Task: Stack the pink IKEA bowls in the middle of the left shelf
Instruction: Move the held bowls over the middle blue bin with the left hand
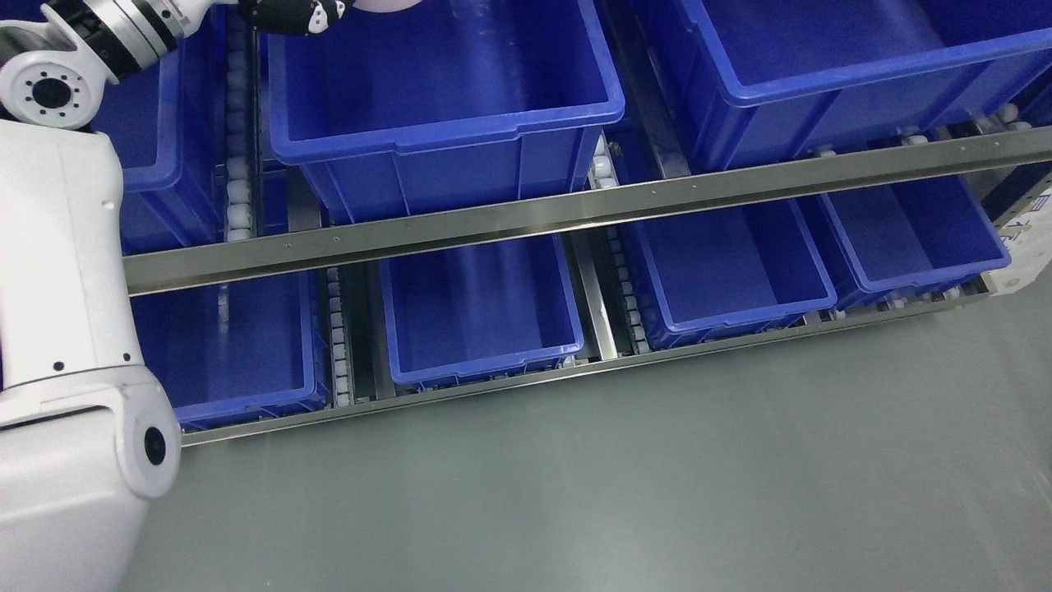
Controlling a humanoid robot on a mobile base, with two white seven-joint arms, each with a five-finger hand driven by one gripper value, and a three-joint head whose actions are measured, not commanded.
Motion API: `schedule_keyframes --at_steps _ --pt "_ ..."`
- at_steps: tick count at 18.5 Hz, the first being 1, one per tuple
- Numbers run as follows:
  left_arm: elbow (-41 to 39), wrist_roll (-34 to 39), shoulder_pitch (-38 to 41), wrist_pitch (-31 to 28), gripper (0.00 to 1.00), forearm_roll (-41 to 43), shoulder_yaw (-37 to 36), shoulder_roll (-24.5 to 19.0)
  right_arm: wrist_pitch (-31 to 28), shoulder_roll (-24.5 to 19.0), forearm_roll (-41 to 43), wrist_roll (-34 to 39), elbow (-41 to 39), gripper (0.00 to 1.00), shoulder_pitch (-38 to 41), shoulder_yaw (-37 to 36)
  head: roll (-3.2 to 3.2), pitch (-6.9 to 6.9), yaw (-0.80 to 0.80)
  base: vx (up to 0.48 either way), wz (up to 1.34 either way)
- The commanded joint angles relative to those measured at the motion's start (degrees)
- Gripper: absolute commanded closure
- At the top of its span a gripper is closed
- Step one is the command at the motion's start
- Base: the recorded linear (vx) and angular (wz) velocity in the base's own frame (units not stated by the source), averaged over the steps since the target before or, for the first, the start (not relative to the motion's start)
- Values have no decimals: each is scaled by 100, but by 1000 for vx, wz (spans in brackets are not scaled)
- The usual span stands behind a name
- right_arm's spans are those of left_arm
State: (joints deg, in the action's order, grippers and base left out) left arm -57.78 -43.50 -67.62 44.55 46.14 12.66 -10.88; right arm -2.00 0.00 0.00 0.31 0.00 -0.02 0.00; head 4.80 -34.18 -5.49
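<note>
My left arm (57,271) rises along the left edge and bends right at the top. Its dark hand (300,15) sits at the top edge, mostly cut off by the frame. A sliver of a pale pink bowl (386,5) shows right next to the hand, held in the air over the back of a large blue bin (460,168) on the upper shelf level. Most of the bowl is out of frame. The inside of that bin looks bare where it is visible.
A steel rail (575,215) fronts the upper level, with more blue bins at the left (156,164) and right (822,90). Below it stand several blue bins (481,366) in roller lanes. Grey floor (616,493) lies in front.
</note>
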Motion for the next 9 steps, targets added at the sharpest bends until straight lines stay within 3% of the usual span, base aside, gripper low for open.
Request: schedule_keyframes --at_steps 1,9 --pt "689 44 20 -25 95 35 -431 -54 -2 100 0 4 -193 0 169 -70 0 0 0 73 22" --pt "1277 96 99 -122 94 35 -765 -10 -2 100 0 4 -193 0 169 -62 0 0 0 81 -18"
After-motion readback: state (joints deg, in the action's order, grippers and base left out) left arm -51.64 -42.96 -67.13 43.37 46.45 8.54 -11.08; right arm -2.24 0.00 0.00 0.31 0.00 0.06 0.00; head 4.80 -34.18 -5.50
